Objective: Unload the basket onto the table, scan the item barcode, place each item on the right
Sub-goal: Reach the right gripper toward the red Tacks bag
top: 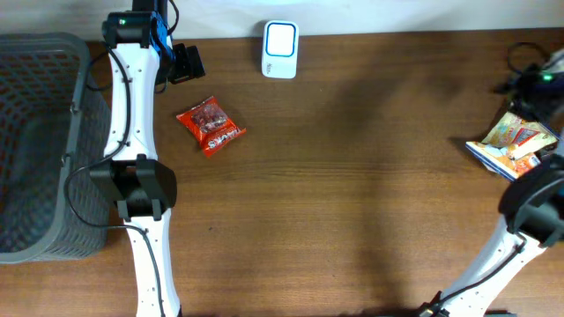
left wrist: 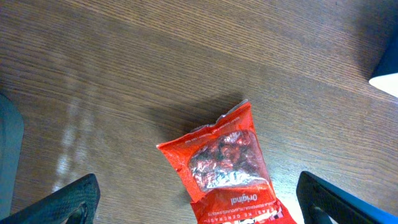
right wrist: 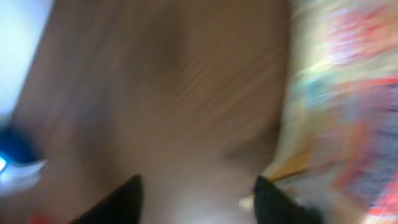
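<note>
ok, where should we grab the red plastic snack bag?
Likely the puffy middle of the red plastic snack bag, pinched across its narrow width from straight above: it lies flat on the brown wooden table, leaving no edge to get under.

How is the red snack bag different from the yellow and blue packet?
The red plastic snack bag has a clear window; the yellow and blue packet shows none. The red bag lies on the left, the yellow packet at the right edge. Both rest on the wooden table.
</note>
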{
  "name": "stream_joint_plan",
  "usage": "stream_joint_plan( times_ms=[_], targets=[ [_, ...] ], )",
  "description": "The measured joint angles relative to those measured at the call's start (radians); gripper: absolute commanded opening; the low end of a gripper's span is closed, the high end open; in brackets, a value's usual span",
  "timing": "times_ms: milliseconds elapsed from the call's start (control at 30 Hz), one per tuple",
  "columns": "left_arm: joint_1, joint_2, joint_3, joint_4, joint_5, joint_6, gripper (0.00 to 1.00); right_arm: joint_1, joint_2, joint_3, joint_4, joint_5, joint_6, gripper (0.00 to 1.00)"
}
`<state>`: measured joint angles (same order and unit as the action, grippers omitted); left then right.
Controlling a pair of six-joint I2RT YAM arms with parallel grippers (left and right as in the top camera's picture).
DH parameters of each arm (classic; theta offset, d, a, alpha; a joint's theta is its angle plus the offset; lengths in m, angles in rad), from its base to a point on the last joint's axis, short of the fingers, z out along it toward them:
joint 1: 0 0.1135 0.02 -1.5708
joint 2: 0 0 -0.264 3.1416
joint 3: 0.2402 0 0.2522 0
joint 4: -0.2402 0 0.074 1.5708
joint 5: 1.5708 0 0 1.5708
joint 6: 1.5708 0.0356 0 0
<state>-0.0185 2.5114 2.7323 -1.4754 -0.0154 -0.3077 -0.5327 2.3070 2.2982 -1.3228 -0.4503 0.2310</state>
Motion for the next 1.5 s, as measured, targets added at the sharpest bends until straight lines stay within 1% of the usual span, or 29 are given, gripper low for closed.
stream_joint_plan(
  times_ms=[33, 67, 100, 133, 200, 233, 400, 500, 567, 633, 733, 833, 1133, 1300, 1333, 1467, 1500],
  targets=[
    [0.0, 0.0, 0.0, 0.0, 0.0, 0.0, 0.99, 0.035, 0.0, 0.0, -0.028, -0.047, -0.045, 0.73],
    [0.0, 0.0, 0.0, 0.0, 0.0, 0.0, 0.99, 0.065, 0.0, 0.0, -0.045, -0.072, -0.07, 0.79],
    [0.0, 0.0, 0.0, 0.0, 0.0, 0.0, 0.99, 0.108, 0.0, 0.0, -0.071, -0.094, -0.107, 0.88],
    [0.0, 0.0, 0.0, 0.0, 0.0, 0.0, 0.99, 0.154, 0.0, 0.0, -0.084, -0.114, -0.136, 0.92],
    [0.0, 0.0, 0.0, 0.0, 0.0, 0.0, 0.99, 0.265, 0.0, 0.0, -0.082, -0.142, -0.165, 0.95],
    [0.0, 0.0, 0.0, 0.0, 0.0, 0.0, 0.99, 0.333, 0.0, 0.0, -0.073, -0.151, -0.182, 0.99],
    [0.0, 0.0, 0.0, 0.0, 0.0, 0.0, 0.99, 0.625, 0.0, 0.0, 0.043, -0.174, -0.193, 0.99],
    [0.0, 0.0, 0.0, 0.0, 0.0, 0.0, 0.99, 0.786, 0.01, 0.0, 0.124, -0.18, -0.147, 0.99],
    [0.0, 0.0, 0.0, 0.0, 0.0, 0.0, 0.99, 0.869, 0.029, 0.0, 0.187, -0.167, -0.103, 0.99],
    [0.0, 0.0, 0.0, 0.0, 0.0, 0.0, 0.99, 0.94, 0.053, 0.0, 0.214, -0.119, -0.043, 0.99],
    [0.0, 0.0, 0.0, 0.0, 0.0, 0.0, 0.99, 0.999, 0.089, 0.0, 0.231, -0.042, 0.055, 0.99],
    [0.0, 0.0, 0.0, 0.0, 0.0, 0.0, 0.99, 1.017, 0.111, 0.0, 0.258, -0.002, 0.144, 0.99],
    [0.0, 0.0, 0.0, 0.0, 0.0, 0.0, 0.99, 1.062, 0.146, 0.0, 0.337, 0.042, 0.295, 1.0],
    [0.0, 0.0, 0.0, 0.0, 0.0, 0.0, 0.99, 1.099, 0.209, 0.0, 0.395, 0.066, 0.379, 0.86],
    [0.0, 0.0, 0.0, 0.0, 0.0, 0.0, 0.99, 1.104, 0.218, 0.0, 0.398, 0.068, 0.387, 0.81],
    [0.0, 0.0, 0.0, 0.0, 0.0, 0.0, 0.99, 1.123, 0.241, 0.0, 0.401, 0.069, 0.407, 0.73],
    [0.0, 0.0, 0.0, 0.0, 0.0, 0.0, 0.99, 1.125, 0.242, 0.0, 0.402, 0.074, 0.414, 0.65]
  ],
)
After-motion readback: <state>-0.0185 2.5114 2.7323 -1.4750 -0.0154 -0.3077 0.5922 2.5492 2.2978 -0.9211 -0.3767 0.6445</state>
